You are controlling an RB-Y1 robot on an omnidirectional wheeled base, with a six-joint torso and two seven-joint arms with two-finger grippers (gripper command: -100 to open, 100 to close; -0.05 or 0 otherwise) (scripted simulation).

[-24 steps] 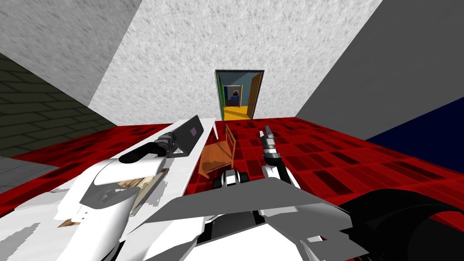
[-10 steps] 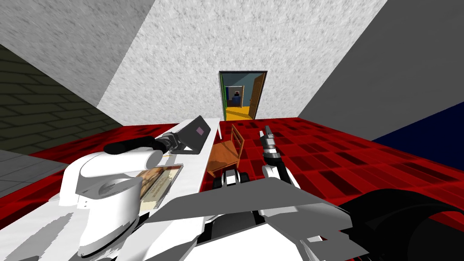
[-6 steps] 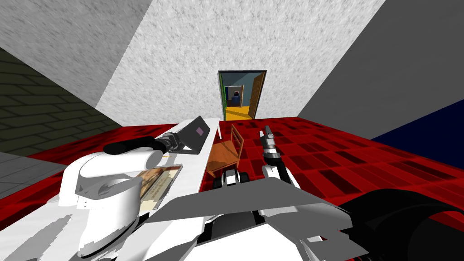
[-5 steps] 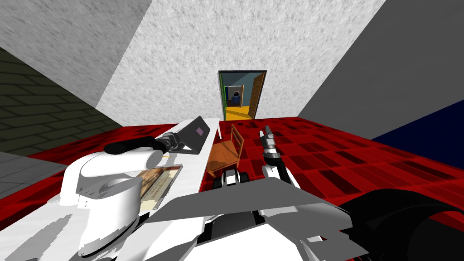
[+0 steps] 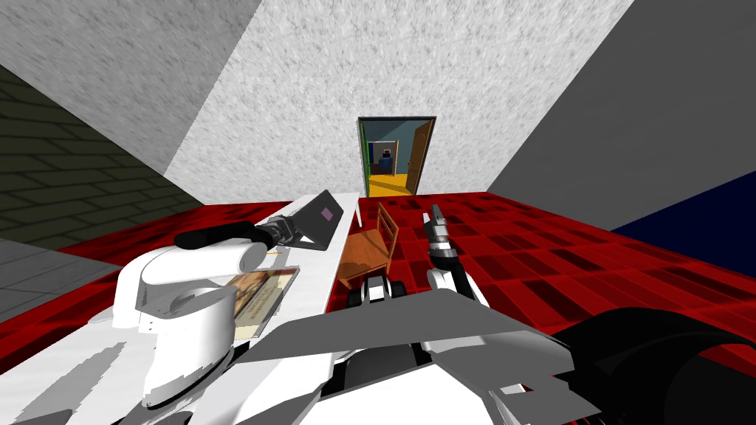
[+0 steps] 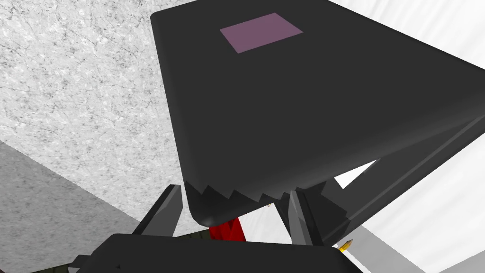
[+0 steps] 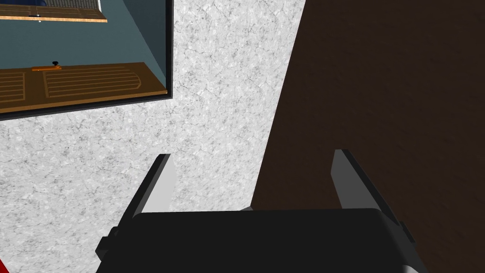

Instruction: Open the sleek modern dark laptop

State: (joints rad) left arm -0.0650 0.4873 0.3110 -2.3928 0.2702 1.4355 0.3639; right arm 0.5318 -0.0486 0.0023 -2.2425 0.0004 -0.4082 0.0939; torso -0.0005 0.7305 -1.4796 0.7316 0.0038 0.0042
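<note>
Little has moved lately: your left end effector [image 6: 234, 189], fingers apart, straddles the half-raised laptop [image 6: 293, 104] lid, so keep lifting.

You had one laptop [image 5: 319, 219] to count, dark, with one purple patch [image 6: 260, 31] on its lid, standing toward the far end of the one white table [image 5: 314, 269]. One flat printed sheet [image 5: 260, 294] lay nearer the table's near end, and the tip of one pencil [image 6: 347, 245] showed just beside the laptop. One wooden chair [image 5: 367, 251] stood along the table's long edge. You also had one doorway [image 5: 395, 155] and two grippers: the left gripper [image 6: 234, 189] and the right gripper [image 7: 253, 154].
</note>
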